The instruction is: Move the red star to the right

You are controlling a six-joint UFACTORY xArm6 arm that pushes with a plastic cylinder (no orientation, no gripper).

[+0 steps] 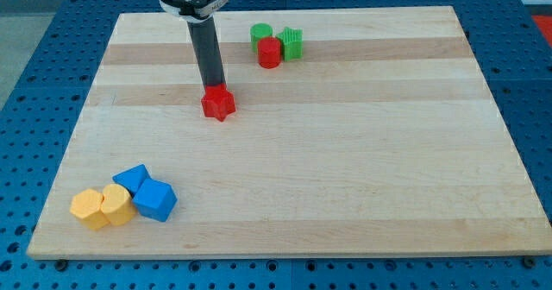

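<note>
The red star (219, 104) lies on the wooden board (345, 152), left of centre in the upper half. My tip (212, 86) stands at the star's upper edge, touching it or nearly so, with the dark rod rising toward the view's top.
A red cylinder (270, 53), a green cylinder (260, 35) and a green star (291, 43) cluster near the top centre. Two blue blocks (155, 200) (131, 179) and two yellow blocks (90, 209) (117, 204) sit together at the bottom left.
</note>
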